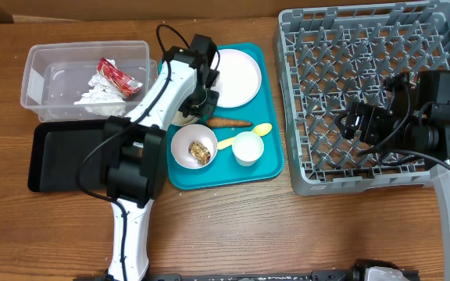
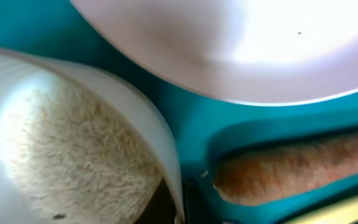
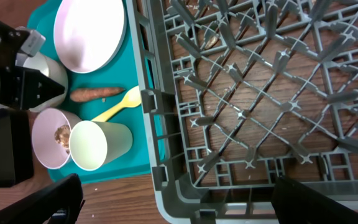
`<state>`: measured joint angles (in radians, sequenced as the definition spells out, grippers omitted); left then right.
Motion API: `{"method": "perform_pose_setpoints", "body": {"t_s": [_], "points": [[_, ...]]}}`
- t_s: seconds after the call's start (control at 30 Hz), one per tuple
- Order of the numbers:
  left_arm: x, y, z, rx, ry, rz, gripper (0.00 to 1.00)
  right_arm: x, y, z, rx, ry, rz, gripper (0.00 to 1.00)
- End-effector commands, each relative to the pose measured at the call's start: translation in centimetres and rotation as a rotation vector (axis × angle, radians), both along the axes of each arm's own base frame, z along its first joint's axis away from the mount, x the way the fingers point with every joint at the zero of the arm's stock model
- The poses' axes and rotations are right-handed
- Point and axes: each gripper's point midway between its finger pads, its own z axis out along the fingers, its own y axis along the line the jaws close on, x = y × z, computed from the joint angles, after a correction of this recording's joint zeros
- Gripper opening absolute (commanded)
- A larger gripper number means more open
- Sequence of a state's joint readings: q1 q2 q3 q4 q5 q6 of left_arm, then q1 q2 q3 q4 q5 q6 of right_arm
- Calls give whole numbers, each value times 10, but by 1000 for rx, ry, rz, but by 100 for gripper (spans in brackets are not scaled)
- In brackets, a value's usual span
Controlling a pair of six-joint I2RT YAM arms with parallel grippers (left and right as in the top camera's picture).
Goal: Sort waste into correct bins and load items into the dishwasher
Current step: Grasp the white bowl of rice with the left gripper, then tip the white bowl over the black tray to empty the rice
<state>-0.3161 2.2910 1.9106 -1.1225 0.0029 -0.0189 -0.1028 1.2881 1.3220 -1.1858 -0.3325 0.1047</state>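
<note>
My left gripper (image 1: 197,100) is low over the teal tray (image 1: 269,94), shut on the rim of a white bowl (image 2: 163,146) holding white rice (image 2: 67,155). Next to it lie the orange carrot (image 1: 229,122) and the white plate (image 1: 237,74), both also in the left wrist view: carrot (image 2: 297,165), plate (image 2: 241,43). A second white bowl (image 1: 194,146) holds a brown food piece (image 1: 201,151). The yellow spoon (image 1: 244,138) and white cup (image 1: 248,147) lie beside it. My right gripper (image 3: 179,208) is open and empty over the grey dish rack (image 1: 366,47).
The clear tub (image 1: 36,74) at the back left holds the red wrapper (image 1: 118,76) and crumpled paper (image 1: 94,94). The black tray (image 1: 65,156) lies in front of it. The rack's near corner (image 3: 166,155) borders the teal tray; bare wood lies along the front.
</note>
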Motion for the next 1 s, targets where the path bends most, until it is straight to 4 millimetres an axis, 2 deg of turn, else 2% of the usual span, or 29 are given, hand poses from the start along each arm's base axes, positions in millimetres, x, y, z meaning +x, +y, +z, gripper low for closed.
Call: {"method": "perform_pose_setpoints", "body": {"t_s": [0.0,0.13,0.23,0.3,0.37,0.4,0.43,0.57,0.67,0.77,0.8,0.97], "points": [[7,2,13,1,-16,17,5,4,0,10,-12,-33,2,100],[5,2,17,4,-9,17,18,4,0,10,-12,-33,2,100],[3,4,16,11,0,17,23,4,0,10,-12,-33,2,100],[3,4,16,10,0,17,24,4,0,10,-12,-33,2,100],[3,3,16,10,0,17,18,4,0,10,-12,-33,2,100],[3,3,16,6,1,17,9,4,0,10,-12,-33,2,100],[2,2,16,-1,3,17,4,4,0,10,-12,-33,2,100],[2,-1,20,-15,8,16,4,2,0,8,-11,-19,2,100],[8,-2,45,-25,-14,38,4,2,0,9,-13,-22,5,100],[15,-4,98,-49,-70,78,4,2,0,9,-13,-22,5,100],[16,-5,126,-67,-102,92,4,2,0,9,-13,-23,5,100],[3,-2,201,-141,-191,145,4,2,0,9,-13,-24,5,100]]}}
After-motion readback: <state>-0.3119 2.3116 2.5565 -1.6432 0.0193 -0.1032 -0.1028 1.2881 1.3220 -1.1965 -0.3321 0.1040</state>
